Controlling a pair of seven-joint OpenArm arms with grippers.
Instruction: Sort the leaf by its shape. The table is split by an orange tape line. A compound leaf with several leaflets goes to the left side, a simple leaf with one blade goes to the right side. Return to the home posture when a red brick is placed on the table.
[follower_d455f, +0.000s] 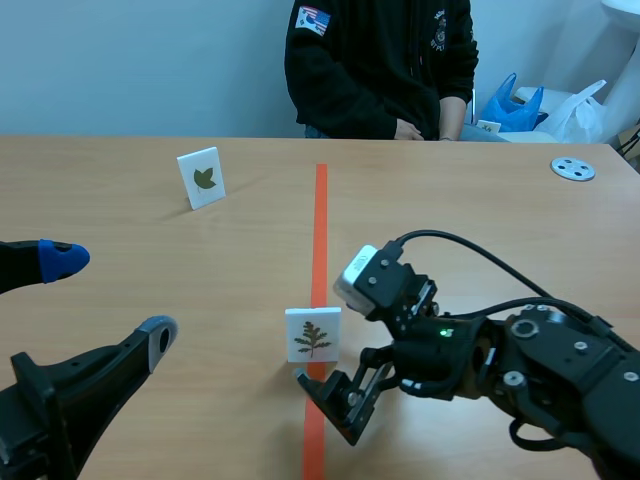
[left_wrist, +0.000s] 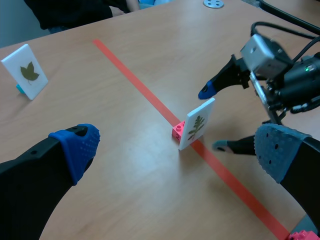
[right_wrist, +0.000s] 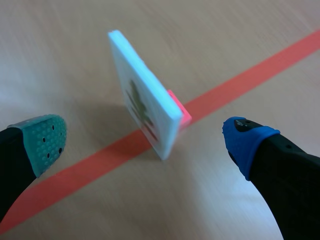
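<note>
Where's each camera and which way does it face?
Scene view: between the arms, facing across the table to the person; both arms show.
Left wrist view: on the left arm, looking past the open left tool at the compound-leaf card.
Right wrist view: behind the open right tool, card close ahead.
Shared: all show that card on the tape line.

Compound-leaf card (follower_d455f: 313, 335) upright on orange line (follower_d455f: 320, 220).
</note>
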